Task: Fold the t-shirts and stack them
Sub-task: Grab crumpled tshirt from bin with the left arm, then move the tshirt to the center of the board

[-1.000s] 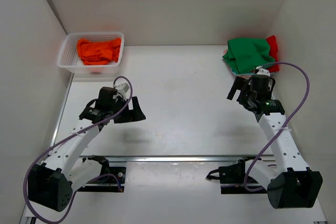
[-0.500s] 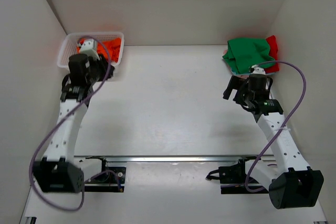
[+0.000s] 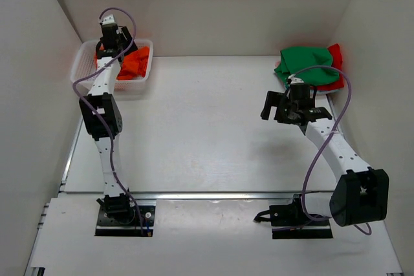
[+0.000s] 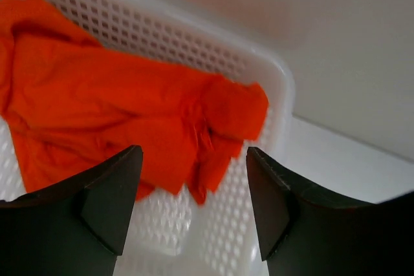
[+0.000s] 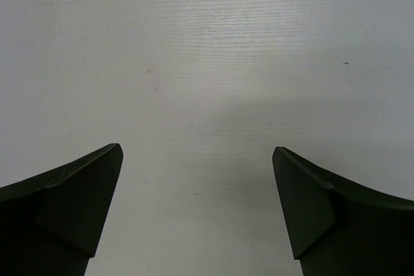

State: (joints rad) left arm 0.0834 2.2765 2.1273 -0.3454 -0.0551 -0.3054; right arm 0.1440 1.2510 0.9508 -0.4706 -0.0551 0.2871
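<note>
From above, the left arm stretches to the far left corner, where the left gripper hangs over the white mesh basket. The orange shirt lies crumpled inside it. At the far right, the green shirt sits bunched on top of the red shirt, against the wall. The right gripper is just on the near side of that pile, over the bare table.

In the left wrist view the jaws stand wide apart and hold nothing. The orange shirt fills the basket below them, and one loose fold lies close to the right-hand wall.

In the right wrist view the right gripper is also spread open and empty, with only plain tabletop between its fingers.

The likely next step is a pinch on the orange shirt, and it carries some risk. If the tips go down too deep they could catch in the mesh, and the light basket would lift or slide with the cloth. A grab on a single fold would bring the shirt up twisted and hard to spread. The right arm could nudge the green pile if it swings toward the far side.
</note>
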